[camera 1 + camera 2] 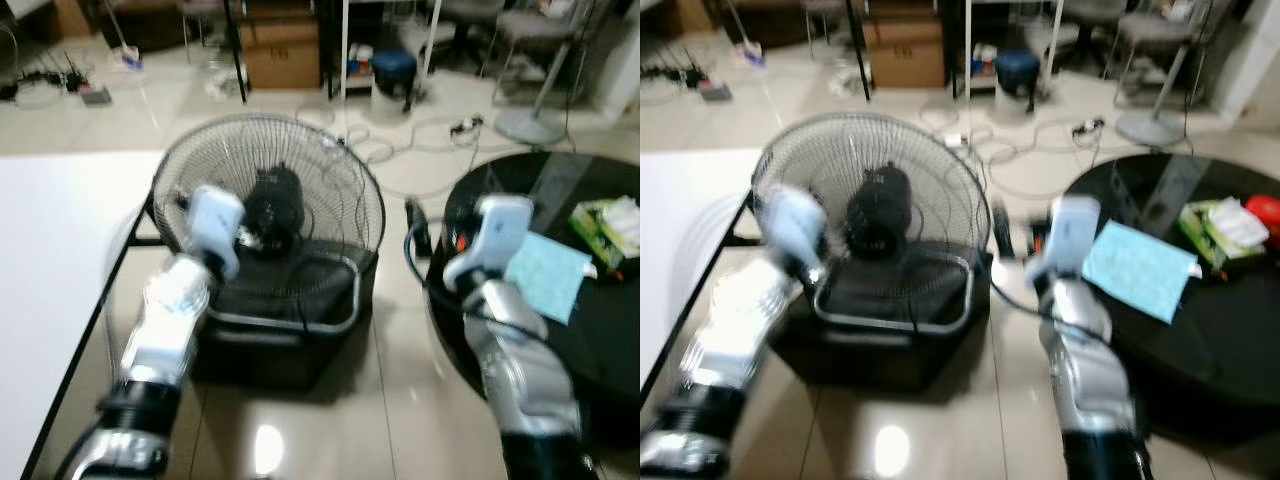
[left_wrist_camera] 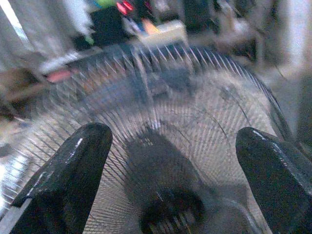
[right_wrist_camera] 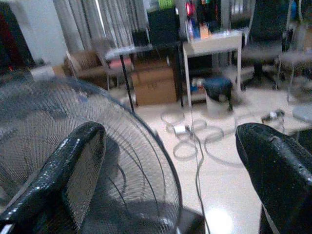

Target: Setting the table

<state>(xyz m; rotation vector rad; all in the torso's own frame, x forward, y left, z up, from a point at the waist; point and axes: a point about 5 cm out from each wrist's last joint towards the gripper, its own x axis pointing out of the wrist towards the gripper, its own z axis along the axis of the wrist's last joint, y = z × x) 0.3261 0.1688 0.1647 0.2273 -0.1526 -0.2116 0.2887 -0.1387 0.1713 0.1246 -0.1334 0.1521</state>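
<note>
Left pincer (image 2: 170, 161), spread wide and holding nothing, hangs in front of the wire cage of a black floor fan (image 1: 270, 215), which stands on a black box on the tiled floor (image 1: 400, 400) between a white counter (image 1: 50, 260) at the far left and a round black counter (image 1: 560, 300) at the right. Right pincer (image 3: 170, 165), also spread wide and empty, is raised beside the fan near the black counter's edge, where a light blue cloth (image 1: 547, 275) lies flat, with a green tissue pack (image 1: 605, 228) just beyond it.
</note>
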